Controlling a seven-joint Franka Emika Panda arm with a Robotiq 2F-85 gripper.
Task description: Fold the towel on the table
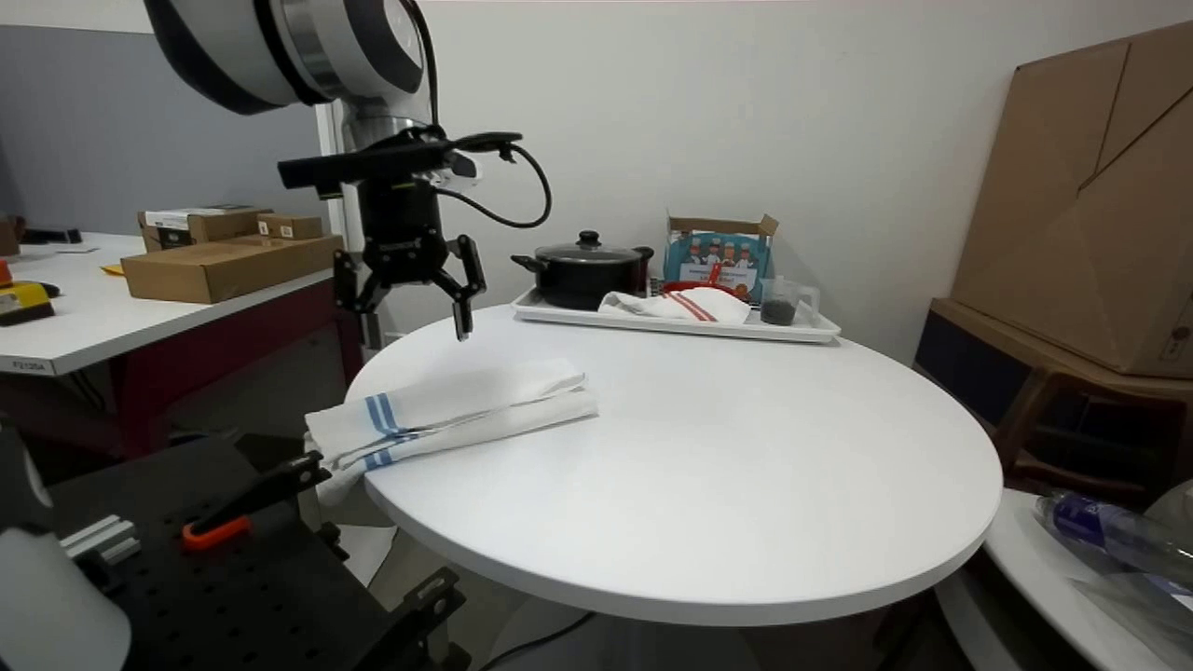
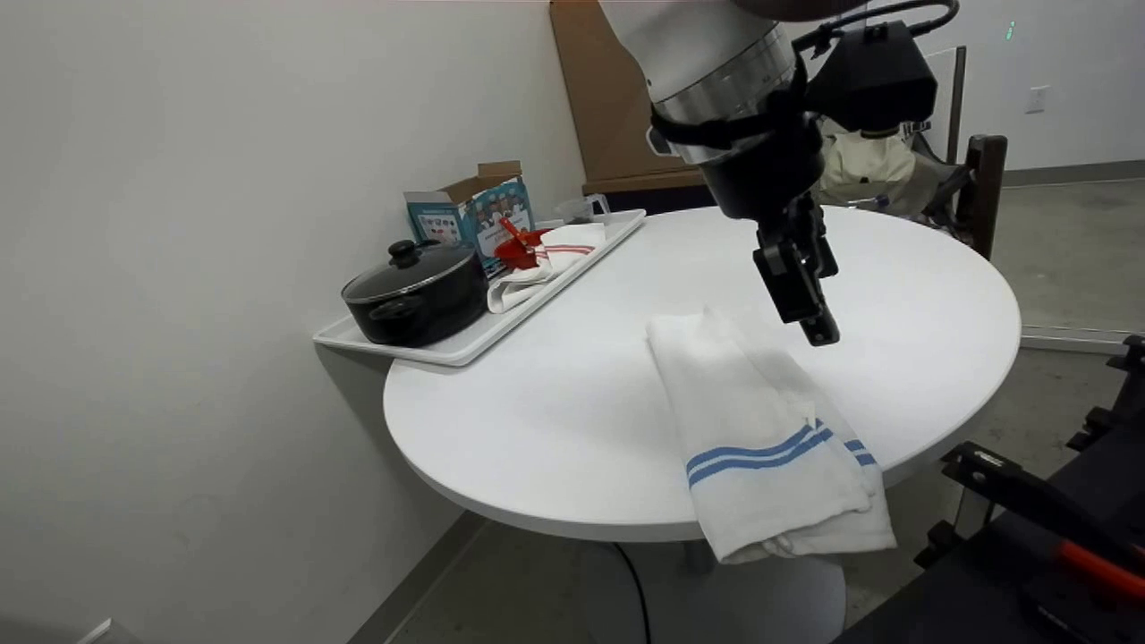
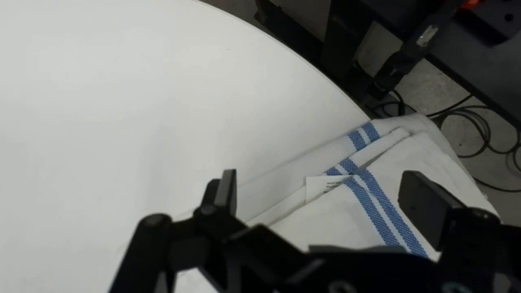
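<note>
The white cloth towel with blue stripes (image 2: 751, 420) lay folded on the round white table (image 1: 746, 466) — its striped end hanging past the edge. The black two-fingered gripper (image 1: 417, 337) hung above, clear of the towel — fingers (image 1: 462, 317) wide apart.

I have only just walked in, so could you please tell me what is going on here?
A robot arm is here to fold a white towel on the round table. Its gripper hangs open above the towel, holding nothing. The towel lies in folded layers, its blue-striped end reaching past the table's edge.
</note>
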